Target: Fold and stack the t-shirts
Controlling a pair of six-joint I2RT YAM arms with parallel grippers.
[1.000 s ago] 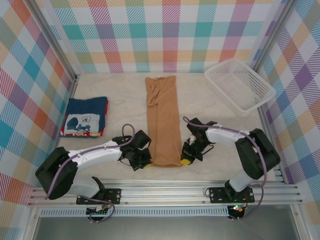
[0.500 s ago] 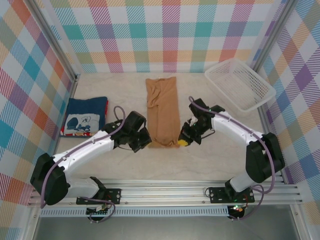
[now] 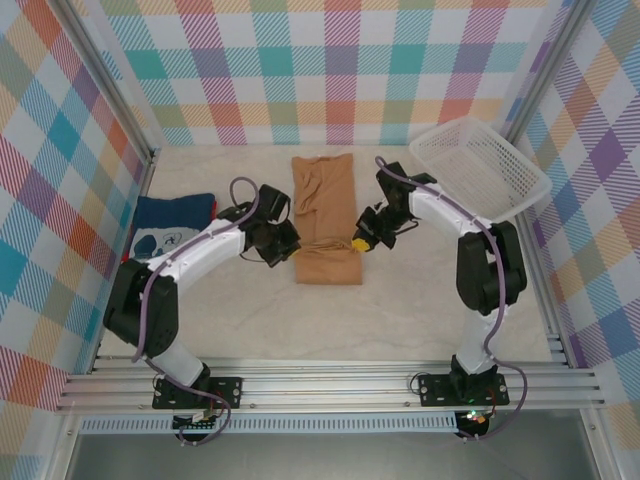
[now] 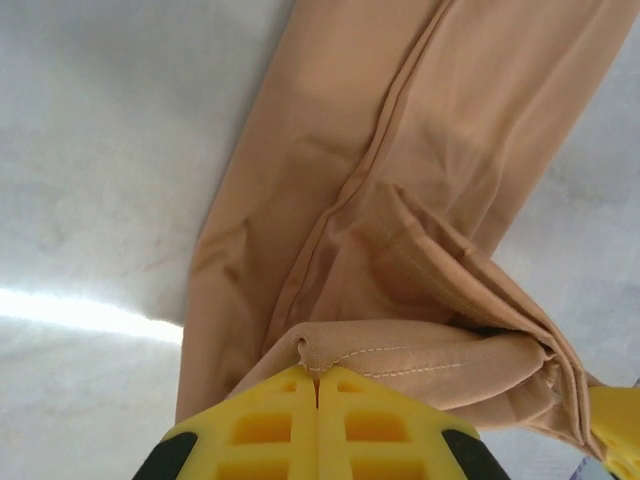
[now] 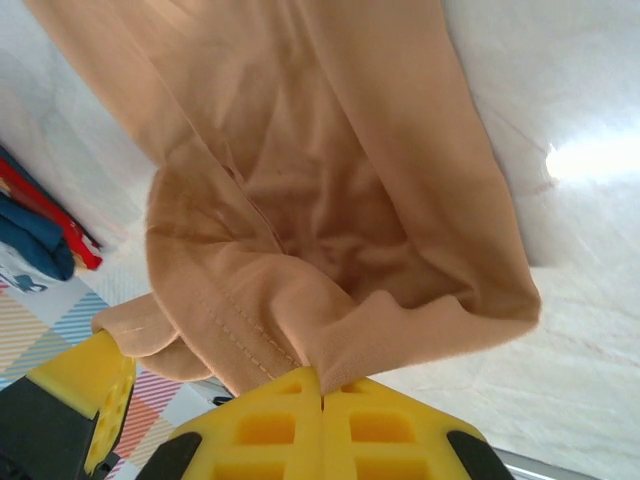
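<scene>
The tan-orange t-shirt (image 3: pixel 325 215) lies as a long narrow strip in the middle of the table, its near end lifted and doubled back over itself. My left gripper (image 3: pixel 292 243) is shut on the hem at the strip's left corner (image 4: pixel 318 368). My right gripper (image 3: pixel 357 243) is shut on the right corner (image 5: pixel 322 372). Both hold the hem above the strip's middle. In the wrist views the cloth (image 4: pixel 400 180) hangs in folds below the yellow fingers (image 5: pixel 260 425). The navy blue t-shirt (image 3: pixel 168 228) lies folded at the left, partly hidden by my left arm.
A white mesh basket (image 3: pixel 480 165) stands tilted at the back right corner. Plaid walls close the table on three sides. The bare table (image 3: pixel 330 330) stretches between the shirt and the arm bases at the near rail.
Both grippers carried the tan-orange shirt's near hem away from the front edge toward the back, folding the strip over itself. The arms stretched out further.
</scene>
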